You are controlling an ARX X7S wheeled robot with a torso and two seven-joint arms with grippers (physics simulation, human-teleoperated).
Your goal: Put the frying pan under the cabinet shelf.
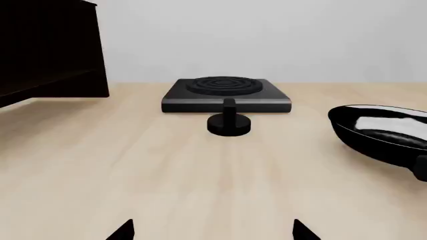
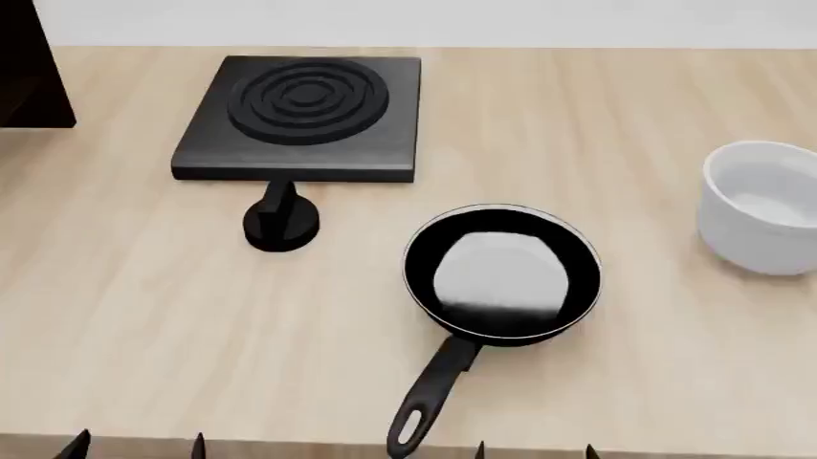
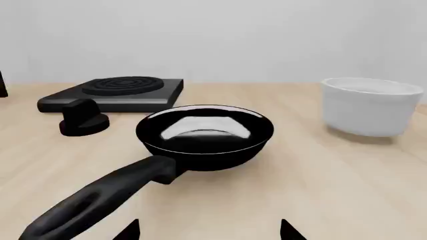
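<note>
Light wooden table (image 2: 128,316) spread beneath both grippers, carrying everything else. Dark cabinet (image 1: 47,45) standing far ahead of the left gripper (image 1: 213,231) and off to its left, boxy side and lower edge in sight, only a sliver at the head view's left edge. Square black stove plate (image 2: 300,117) with ringed top straight ahead of the left gripper, well apart from it, round black knob (image 2: 281,222) just before the plate's near edge. White bowl (image 2: 762,206) ahead of the right gripper (image 3: 210,231) and out to its right, well apart from the pan. Frying pan (image 2: 502,272) resting flat on the table just ahead of the right gripper, pale base showing, nowhere near the cabinet; ahead and to the right of the left gripper. Pan's handle (image 2: 431,392) reaching back toward the table's near edge, loop end near the right gripper and a little to its left. Left gripper: only two dark fingertips (image 1: 122,231) visible, spread wide, nothing between them. Right gripper: likewise two tips (image 3: 127,231) set wide apart, holding nothing, clear of the handle.
</note>
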